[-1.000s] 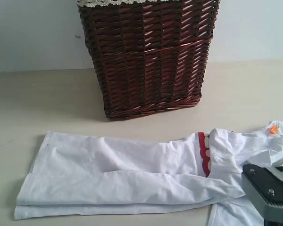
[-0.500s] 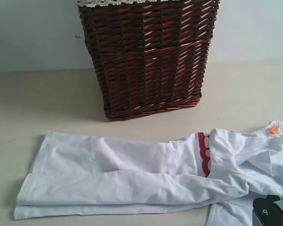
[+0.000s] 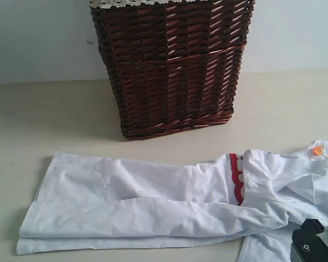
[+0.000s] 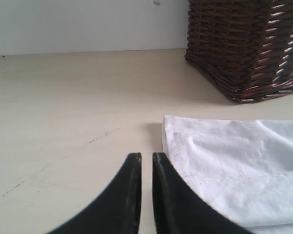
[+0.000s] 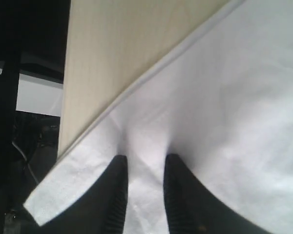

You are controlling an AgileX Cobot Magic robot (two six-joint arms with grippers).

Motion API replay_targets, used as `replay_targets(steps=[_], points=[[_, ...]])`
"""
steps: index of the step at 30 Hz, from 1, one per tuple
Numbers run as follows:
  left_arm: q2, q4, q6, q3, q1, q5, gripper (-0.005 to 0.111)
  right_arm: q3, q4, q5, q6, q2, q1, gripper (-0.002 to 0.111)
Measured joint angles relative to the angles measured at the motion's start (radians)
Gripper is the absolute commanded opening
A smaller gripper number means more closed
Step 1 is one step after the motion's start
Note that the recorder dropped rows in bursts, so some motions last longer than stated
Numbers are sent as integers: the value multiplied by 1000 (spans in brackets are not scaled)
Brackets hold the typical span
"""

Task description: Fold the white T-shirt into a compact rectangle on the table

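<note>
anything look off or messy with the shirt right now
Yes: the white T-shirt lies flat at one end, but the end by the red trim is crumpled and one corner hangs past the table edge.

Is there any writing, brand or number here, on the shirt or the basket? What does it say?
No text can be read.
On the white T-shirt only a red and white strip shows at a fold: no letters legible.
Its small orange spot: too small to tell.
The basket: none.
</note>
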State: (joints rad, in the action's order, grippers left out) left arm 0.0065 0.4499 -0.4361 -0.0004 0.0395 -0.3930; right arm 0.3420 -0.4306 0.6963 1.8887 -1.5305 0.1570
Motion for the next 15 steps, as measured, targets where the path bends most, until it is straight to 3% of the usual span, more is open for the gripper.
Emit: replay_targets(steps=[8,15], points=[[0,0,0,0,0,0,11,6,-8,-27,-78,-13,0,2],[0,0,0,0,0,0,11,6,-15,-37,-158,-10,0,1]])
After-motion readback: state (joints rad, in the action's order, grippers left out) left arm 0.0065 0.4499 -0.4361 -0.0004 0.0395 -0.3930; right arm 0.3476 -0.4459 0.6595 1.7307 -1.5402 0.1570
